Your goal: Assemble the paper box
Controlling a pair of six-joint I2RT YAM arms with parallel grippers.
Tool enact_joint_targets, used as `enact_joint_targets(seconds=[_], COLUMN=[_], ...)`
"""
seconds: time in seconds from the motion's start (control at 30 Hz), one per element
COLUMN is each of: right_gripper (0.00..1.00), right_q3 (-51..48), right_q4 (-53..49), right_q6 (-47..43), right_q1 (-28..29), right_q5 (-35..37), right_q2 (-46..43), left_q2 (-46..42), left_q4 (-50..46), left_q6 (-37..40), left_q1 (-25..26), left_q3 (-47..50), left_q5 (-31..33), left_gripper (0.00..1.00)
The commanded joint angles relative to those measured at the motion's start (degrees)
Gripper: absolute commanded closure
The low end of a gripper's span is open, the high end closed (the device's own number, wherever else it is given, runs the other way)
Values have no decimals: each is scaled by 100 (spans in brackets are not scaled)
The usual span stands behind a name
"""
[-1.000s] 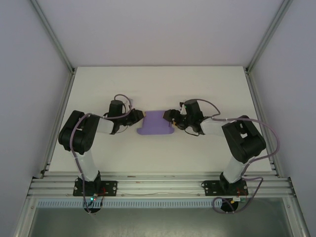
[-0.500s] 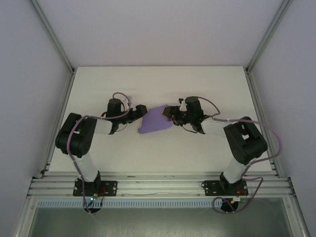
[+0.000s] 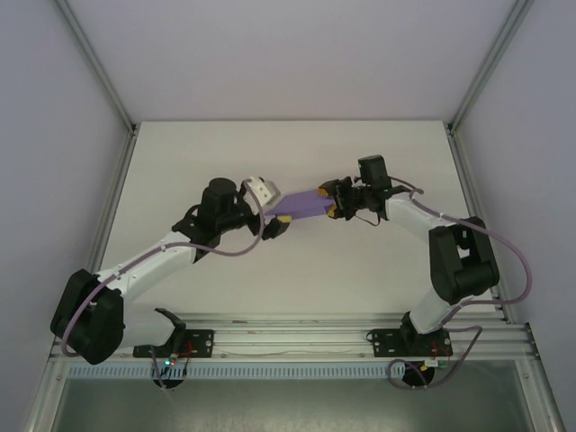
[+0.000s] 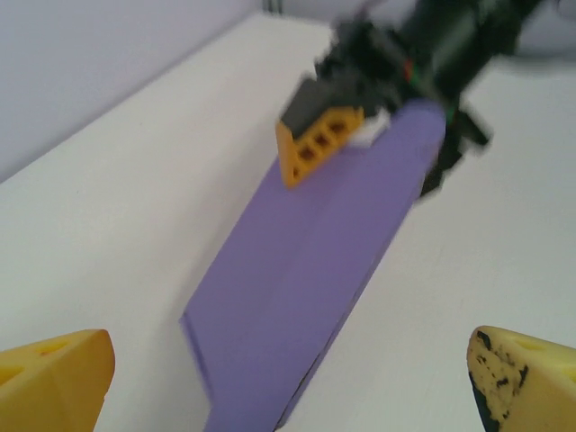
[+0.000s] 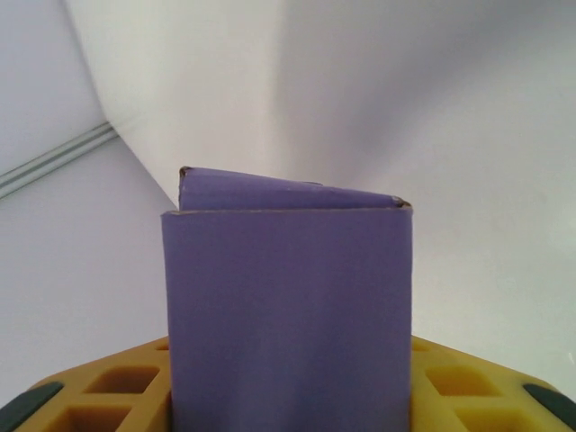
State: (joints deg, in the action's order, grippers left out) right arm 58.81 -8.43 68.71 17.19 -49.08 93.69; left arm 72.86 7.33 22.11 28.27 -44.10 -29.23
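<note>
The purple paper box is opened into a tube and hangs tilted above the table's middle. My right gripper is shut on its right end. In the right wrist view the box stands up between the yellow fingers. My left gripper is open at the box's left end, one finger on each side, touching nothing. In the left wrist view its yellow fingertips sit wide apart at the bottom corners. The box runs away from them to the right gripper.
The white table is bordered by aluminium rails and white walls on three sides. The arm bases stand on the near rail. The left arm stretches diagonally across the table's near left.
My left gripper let go of the box and opened wide, and its arm stretched out. My right gripper closed on the box, lifted it and tilted it from flat.
</note>
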Motion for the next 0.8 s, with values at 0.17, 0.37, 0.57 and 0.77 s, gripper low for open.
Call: enact_joint_targets(seconds=[0.17,0.37,0.57,0.77], right_gripper=[54,53,52,48], right_q3=[737,676,461,463], right_q4=[-1595,-1597,-1007,-1059], right_q6=[284,378,828,739], right_q1=[-43,-32,-24,-6], right_q5=[-886,-1101,-1290,-1428], right_q2=[0,-27,-129,-141], left_q2=[466,872,1048,1083], left_q4=[-1433,-1363,-1521,-1367], left_q6=[2654,2784,2834,2690], left_q1=[347,380,381,390], left_q3=[-637,-904,-1060,-1122], left_q5=[938,1029,972,928], left_gripper=[0,0,13,37])
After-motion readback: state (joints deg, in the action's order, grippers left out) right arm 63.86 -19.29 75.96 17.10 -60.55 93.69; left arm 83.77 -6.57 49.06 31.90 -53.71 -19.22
